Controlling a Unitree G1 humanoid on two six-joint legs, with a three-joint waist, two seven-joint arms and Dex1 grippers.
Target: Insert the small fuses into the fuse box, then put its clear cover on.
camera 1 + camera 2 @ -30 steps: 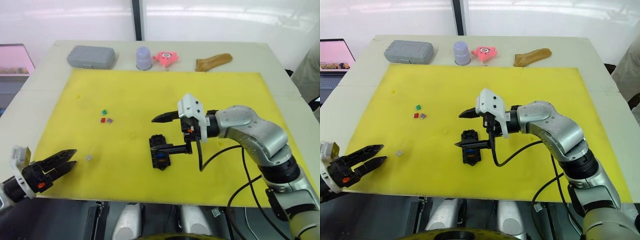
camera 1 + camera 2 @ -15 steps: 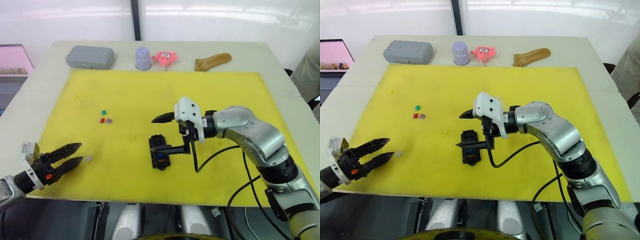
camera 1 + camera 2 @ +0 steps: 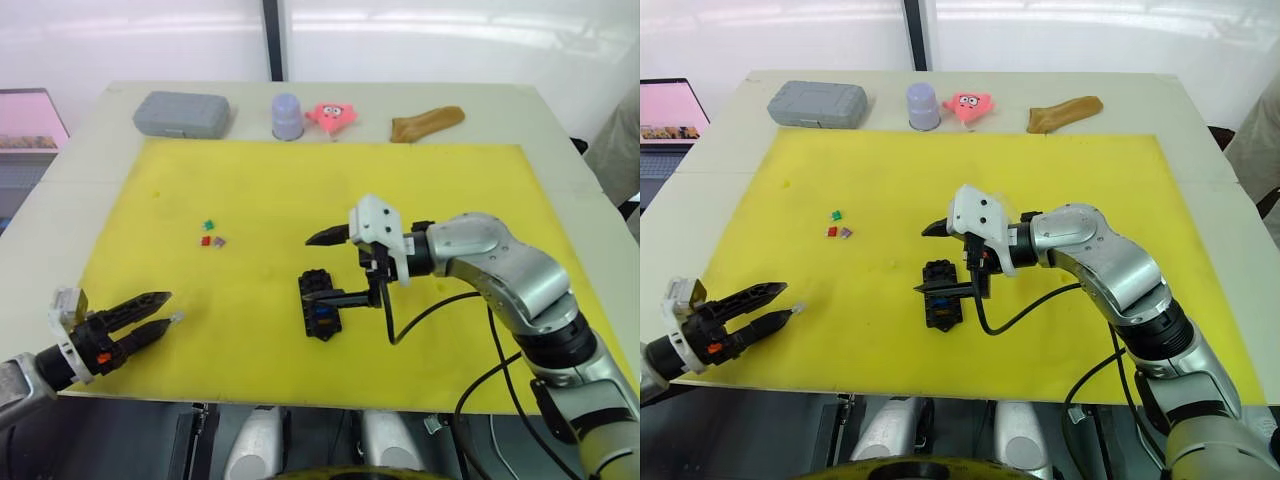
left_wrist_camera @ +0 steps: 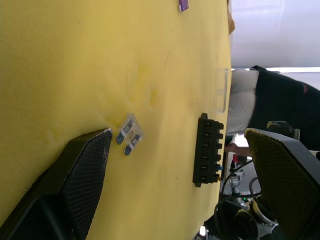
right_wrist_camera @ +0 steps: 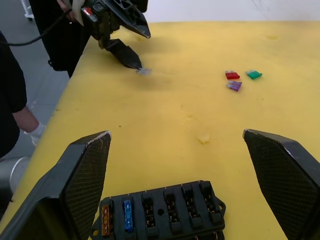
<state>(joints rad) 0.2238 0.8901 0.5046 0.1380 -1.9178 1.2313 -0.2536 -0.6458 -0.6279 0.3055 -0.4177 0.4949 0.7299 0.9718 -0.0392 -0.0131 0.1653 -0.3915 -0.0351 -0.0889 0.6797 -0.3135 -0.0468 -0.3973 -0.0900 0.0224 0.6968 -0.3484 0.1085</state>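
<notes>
- The left hand (image 3: 160,311) sits low at 8 o'clock on the yellow mat (image 3: 450,190), fingers apart, their tips either side of a pale grey fuse (image 4: 128,140) lying flat.
- The right hand (image 3: 318,268) hovers over the mat's middle, fingers spread wide above the fuse box (image 5: 160,213).
- The fuse box holds an orange fuse (image 5: 105,220) and a blue fuse (image 5: 127,216) in neighbouring slots at one end.
- Red fuse (image 5: 231,75), green fuse (image 5: 254,74) and purple fuse (image 5: 233,86) cluster at 10 o'clock from the box.
- The clear cover (image 4: 221,90) lies on the mat beyond the box.
- At 12 o'clock on the tabletop (image 3: 500,100): grey case (image 3: 182,113), lilac cup (image 3: 288,116).
</notes>
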